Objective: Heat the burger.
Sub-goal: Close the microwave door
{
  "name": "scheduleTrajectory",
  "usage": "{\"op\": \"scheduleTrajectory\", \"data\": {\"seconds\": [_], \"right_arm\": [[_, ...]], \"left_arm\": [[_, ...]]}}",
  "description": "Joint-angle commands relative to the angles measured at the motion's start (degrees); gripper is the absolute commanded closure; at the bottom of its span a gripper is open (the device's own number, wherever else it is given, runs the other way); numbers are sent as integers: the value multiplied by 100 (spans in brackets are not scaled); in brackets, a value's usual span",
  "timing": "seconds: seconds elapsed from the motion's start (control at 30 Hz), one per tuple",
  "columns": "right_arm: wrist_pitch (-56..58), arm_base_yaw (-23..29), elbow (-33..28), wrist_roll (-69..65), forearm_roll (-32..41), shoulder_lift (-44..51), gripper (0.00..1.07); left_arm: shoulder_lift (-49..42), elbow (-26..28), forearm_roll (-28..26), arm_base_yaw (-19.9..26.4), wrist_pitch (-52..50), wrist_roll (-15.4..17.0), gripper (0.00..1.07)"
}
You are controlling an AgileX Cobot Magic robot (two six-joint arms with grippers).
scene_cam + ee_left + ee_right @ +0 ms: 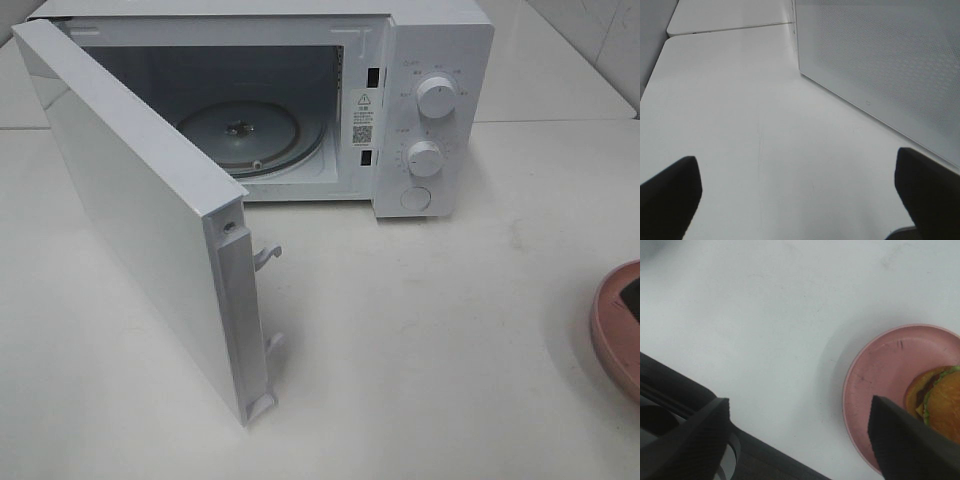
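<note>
Pink plate (880,375) bears burger (940,400) | right hand (800,440) spread wide, empty, burger beside one finger

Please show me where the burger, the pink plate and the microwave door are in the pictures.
burger (944,401): right wrist view, on its top bun.
pink plate (880,371): right wrist view, on its bare surface.
microwave door (120,190): exterior high view, on its outer panel.

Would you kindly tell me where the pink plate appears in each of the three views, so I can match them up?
Exterior high: pink plate cut off at the right edge, on the white table.
Left wrist: not in it; only the table and the microwave door show.
Right wrist: at the lower right, with the burger on it.
Shared landmark: the white table.
</note>
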State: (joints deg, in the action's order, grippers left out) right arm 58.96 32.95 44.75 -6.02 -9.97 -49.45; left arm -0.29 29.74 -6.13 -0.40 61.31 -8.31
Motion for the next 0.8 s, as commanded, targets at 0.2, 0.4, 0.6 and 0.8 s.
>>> {"op": "scheduleTrajectory", "data": {"seconds": [0.2, 0.4, 0.6, 0.8], "right_arm": [[613, -11, 6, -29, 34, 1432, 32], [779, -11, 6, -149, 17, 2326, 32], [837, -642, -132, -126, 34, 3289, 32], [768, -1335, -584, -126, 63, 4011, 32]], "left_arm": [[-29, -17, -17, 6, 6, 29, 9], [-29, -17, -17, 6, 6, 29, 9], [-29, -17, -17, 6, 6, 29, 9], [-29, -17, -17, 6, 6, 29, 9]]}}
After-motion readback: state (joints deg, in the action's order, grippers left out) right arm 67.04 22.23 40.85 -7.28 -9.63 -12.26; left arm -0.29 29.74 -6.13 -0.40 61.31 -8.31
